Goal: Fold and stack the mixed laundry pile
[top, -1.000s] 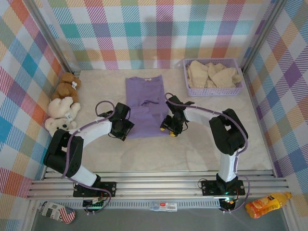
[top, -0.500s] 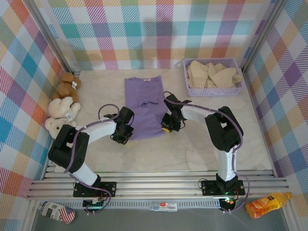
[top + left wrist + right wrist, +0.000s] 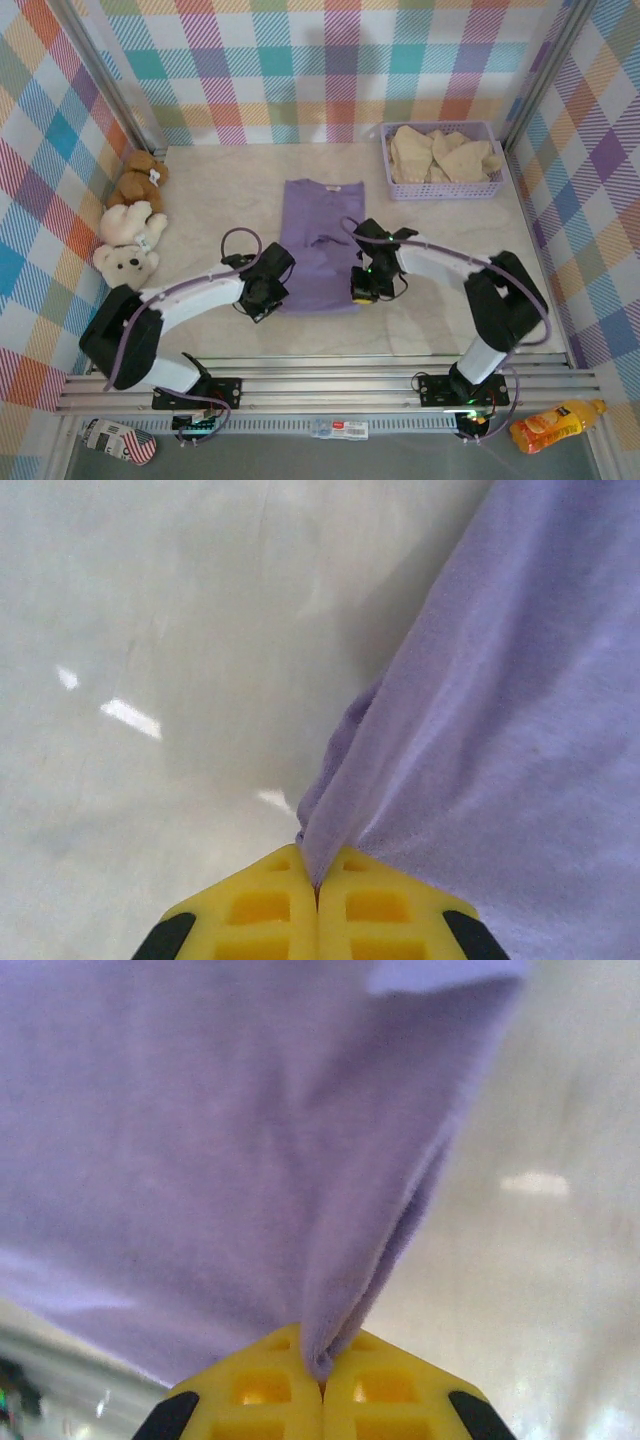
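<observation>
The lavender-purple shirt (image 3: 320,240) lies flat and narrow in the middle of the table, collar toward the back wall. My left gripper (image 3: 270,295) is shut on the shirt's near left corner; in the left wrist view the purple cloth (image 3: 480,710) runs straight into the closed yellow fingertips (image 3: 270,910). My right gripper (image 3: 365,285) is shut on the shirt's near right edge, and the cloth (image 3: 230,1150) bunches between its yellow pads (image 3: 380,1390). The cream-beige garment (image 3: 440,153) lies crumpled in the lavender basket (image 3: 440,188) at the back right.
A brown teddy bear (image 3: 138,180) and a cream teddy bear (image 3: 128,225) sit against the left wall. Bare marble tabletop (image 3: 430,320) lies in front of and beside the shirt. An orange bottle (image 3: 552,424) lies off the table at the near right.
Both grippers have moved right and toward the near edge, dragging the purple shirt with them. The shirt now lies further right and nearer than before.
</observation>
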You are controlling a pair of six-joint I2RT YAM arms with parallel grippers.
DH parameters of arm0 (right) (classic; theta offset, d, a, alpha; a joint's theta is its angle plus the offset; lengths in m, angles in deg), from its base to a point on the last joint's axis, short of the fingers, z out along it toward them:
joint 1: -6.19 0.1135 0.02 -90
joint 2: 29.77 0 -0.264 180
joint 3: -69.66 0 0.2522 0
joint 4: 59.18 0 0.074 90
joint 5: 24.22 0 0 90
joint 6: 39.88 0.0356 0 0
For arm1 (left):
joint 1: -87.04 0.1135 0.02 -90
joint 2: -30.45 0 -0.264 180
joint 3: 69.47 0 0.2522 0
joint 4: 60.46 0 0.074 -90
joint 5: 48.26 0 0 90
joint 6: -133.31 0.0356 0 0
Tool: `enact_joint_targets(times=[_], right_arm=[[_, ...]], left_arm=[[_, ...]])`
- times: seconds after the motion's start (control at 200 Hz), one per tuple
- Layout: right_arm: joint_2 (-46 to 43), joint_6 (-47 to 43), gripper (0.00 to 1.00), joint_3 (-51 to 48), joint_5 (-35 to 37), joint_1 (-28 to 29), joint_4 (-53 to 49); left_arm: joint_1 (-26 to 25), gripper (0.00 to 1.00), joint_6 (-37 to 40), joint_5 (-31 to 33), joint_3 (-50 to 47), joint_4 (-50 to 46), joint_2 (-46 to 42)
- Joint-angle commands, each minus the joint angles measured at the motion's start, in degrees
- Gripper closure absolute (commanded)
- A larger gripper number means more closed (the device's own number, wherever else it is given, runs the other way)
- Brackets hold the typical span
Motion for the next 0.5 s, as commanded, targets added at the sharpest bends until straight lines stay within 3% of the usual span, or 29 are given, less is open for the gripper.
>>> enact_joint_targets(times=[0.0,0.19,0.325,0.495], right_arm=[[-3.15,-3.19,0.99,-1.12,-4.91,0.17,-8.06],[-4.43,-1.22,0.99,5.65,-5.45,-0.37,-12.56],[-3.83,-1.49,0.99,12.25,-4.17,-4.17,-15.57],[-1.94,0.44,0.98,16.91,-7.94,-11.86,-10.31]], left_arm=[[-3.52,1.00,-5.59,1.85,-1.58,-9.25,-6.19],[-4.57,1.00,-9.02,8.40,4.67,-10.66,-9.55],[-2.70,1.00,-3.27,13.09,15.99,-11.21,-4.30],[2.32,1.00,4.14,14.68,28.81,-7.23,5.94]])
